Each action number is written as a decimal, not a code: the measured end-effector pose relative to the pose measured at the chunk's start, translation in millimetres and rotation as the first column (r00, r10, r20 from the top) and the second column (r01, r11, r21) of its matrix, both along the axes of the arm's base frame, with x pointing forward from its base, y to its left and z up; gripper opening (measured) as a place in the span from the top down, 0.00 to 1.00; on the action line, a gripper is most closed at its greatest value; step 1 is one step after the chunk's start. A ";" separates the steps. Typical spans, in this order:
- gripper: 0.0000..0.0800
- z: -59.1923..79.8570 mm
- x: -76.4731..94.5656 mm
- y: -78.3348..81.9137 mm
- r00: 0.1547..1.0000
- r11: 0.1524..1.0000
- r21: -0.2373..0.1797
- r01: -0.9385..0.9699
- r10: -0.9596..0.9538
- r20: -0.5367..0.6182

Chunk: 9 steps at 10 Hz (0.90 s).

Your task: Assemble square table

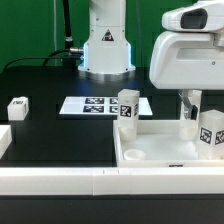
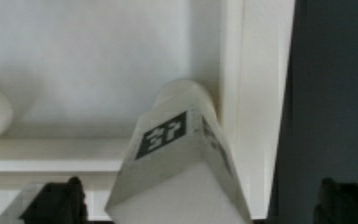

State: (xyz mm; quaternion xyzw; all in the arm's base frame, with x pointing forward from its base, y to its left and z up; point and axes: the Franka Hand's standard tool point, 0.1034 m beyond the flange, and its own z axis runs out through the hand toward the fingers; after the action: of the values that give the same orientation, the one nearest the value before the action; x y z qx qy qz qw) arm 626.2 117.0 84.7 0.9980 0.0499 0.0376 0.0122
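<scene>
1. Against the white border rail point(image 1: 60, 178) at the front of the black table point(image 1: 50, 135), the square table's slab point(image 1: 170, 150) is lying with its recessed underside facing up; a round socket is showing at one corner (the others are hidden or cut off by the frame); it is looking like stiff, smooth moulded plastic, probably light for its bulk, and best pushed by its raised walls rather than pinched.

2. Over the slab's corner on the exterior view's right, the gripper point(image 1: 188, 104) is hanging from the arm's white housing; in the wrist view a tagged leg point(image 2: 179, 160) is standing between the dark fingertips point(image 2: 55, 200), yet whether they are pressing on it I cannot tell.

3. Legs are numbering four in the exterior view: one point(image 1: 127, 108) standing at the slab's far edge, one point(image 1: 212, 130) standing in the slab at the right, one under the gripper, one point(image 1: 18, 106) lying apart at the left; each is a small rigid block, probably light and slick, best taken across its flat sides.

4. One marker board point(image 1: 95, 105) is lying flat behind them.
</scene>
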 end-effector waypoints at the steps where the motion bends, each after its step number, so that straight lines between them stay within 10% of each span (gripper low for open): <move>1: 0.19 -0.6 0.3 -3.0 0.996 0.996 -0.011 -0.087 0.087 -0.003; 3: 0.19 -1.1 0.6 -6.5 0.989 0.989 -0.016 -0.146 0.146 -0.007; 5: 0.52 -1.2 0.5 -6.7 0.990 0.990 -0.016 -0.143 0.143 -0.007; 9: 0.64 -1.4 0.3 -6.6 1.000 1.000 -0.005 -0.006 0.006 -0.003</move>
State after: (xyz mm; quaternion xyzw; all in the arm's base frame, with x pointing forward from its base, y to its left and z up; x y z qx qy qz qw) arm 626.5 110.4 83.3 0.9978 0.0531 0.0361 0.0143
